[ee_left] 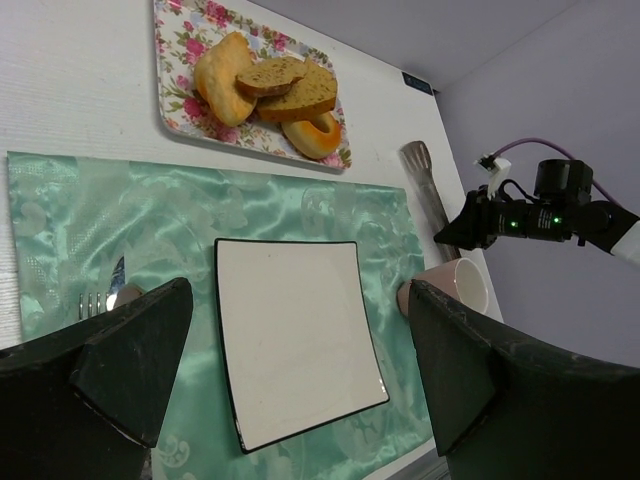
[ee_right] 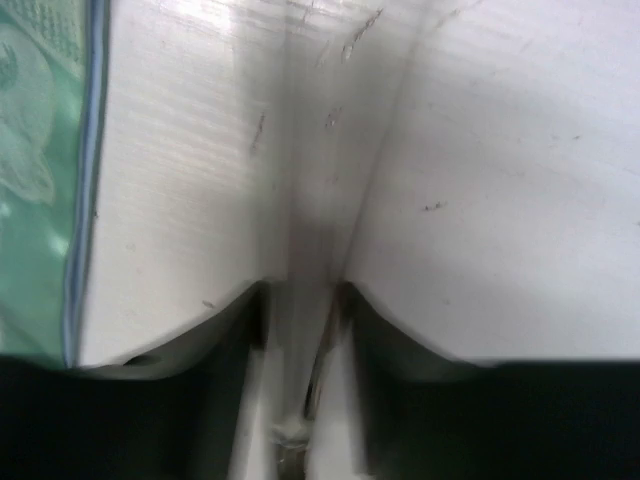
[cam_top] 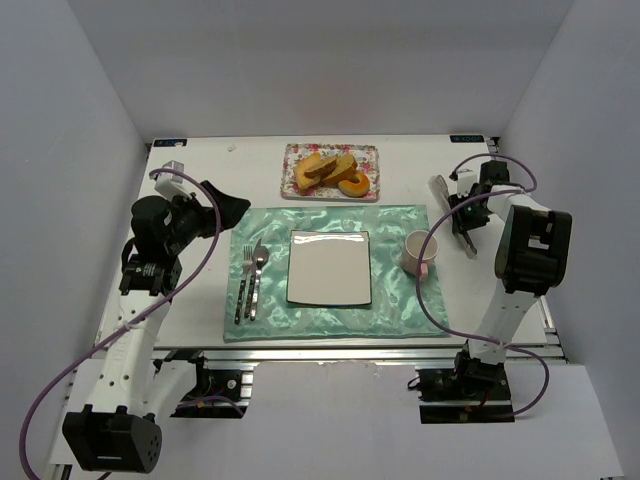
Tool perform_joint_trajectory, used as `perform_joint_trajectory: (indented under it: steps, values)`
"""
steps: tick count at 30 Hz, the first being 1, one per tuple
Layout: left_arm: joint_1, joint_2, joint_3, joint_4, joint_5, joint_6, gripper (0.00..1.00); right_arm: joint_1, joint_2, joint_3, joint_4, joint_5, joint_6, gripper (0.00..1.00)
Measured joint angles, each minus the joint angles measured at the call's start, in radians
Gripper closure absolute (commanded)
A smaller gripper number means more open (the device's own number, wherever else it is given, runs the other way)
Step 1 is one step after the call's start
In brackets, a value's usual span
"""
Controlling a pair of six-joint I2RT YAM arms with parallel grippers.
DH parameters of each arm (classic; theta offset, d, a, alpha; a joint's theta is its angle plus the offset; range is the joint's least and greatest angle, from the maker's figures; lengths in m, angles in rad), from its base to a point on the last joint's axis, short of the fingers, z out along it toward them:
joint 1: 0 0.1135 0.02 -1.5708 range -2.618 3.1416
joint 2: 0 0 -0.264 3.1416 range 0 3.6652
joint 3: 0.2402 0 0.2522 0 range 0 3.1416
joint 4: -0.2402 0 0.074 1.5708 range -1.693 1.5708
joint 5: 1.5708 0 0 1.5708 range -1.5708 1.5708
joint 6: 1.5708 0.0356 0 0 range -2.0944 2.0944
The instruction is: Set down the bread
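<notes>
Bread (cam_top: pixel 325 168): two slices and a roll are seen piled on the floral tray (cam_top: pixel 292 152) at the far edge of the table (cam_top: pixel 200 160), with an orange ring-shaped piece (cam_top: pixel 352 185) touching them on the right. None is held.

Green placemat (cam_top: pixel 400 300) is laid nearer the arms. A white square plate (cam_top: pixel 328 268) is set at its middle, a fork (cam_top: pixel 243 285) and spoon (cam_top: pixel 258 270) at its left, a cup (cam_top: pixel 417 250) at its right edge.

Left gripper (ee_left: pixel 300 300): fingers are spread wide, nothing between them. It is held above the mat's left side, pointed toward plate and tray.

Right gripper (ee_right: pixel 297 300): it is lowered to the table right of the mat, and its fingers are closing on the metal tongs (cam_top: pixel 440 187), which are between them. The tongs' far end is seen lying on the bare table beyond the cup.
</notes>
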Motion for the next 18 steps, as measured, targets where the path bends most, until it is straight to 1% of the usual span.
perform_joint_trajectory:
  steps: [2,3,6,11,12,14,15,18]
  values:
    - [0.0,-0.001,0.0,0.005,0.0,-0.01,0.02,-0.003,0.006,0.008,0.005,-0.009,-0.004,0.83]
    - [0.0,-0.002,0.0,0.008,0.0,-0.013,0.02,-0.005,0.008,0.01,0.006,-0.014,-0.004,0.95]
    - [0.0,-0.007,0.0,0.013,0.0,-0.018,0.02,-0.014,0.008,0.01,0.008,-0.034,-0.003,0.94]
    - [0.0,-0.008,0.0,0.016,0.0,-0.018,0.02,-0.052,-0.031,0.017,-0.031,-0.1,0.011,0.84]
    - [0.0,-0.008,0.0,0.019,0.0,-0.021,0.02,-0.059,-0.053,0.022,-0.044,-0.118,0.015,0.79]
    - [0.0,-0.007,-0.002,0.035,0.002,-0.024,0.02,-0.066,-0.104,0.05,-0.074,-0.162,0.026,0.73]
    - [0.0,-0.006,-0.003,0.045,0.005,-0.028,0.02,-0.065,-0.13,0.075,-0.087,-0.185,0.037,0.66]
    - [0.0,0.003,-0.006,0.067,0.015,-0.036,0.02,-0.055,-0.174,0.164,-0.107,-0.256,0.07,0.54]
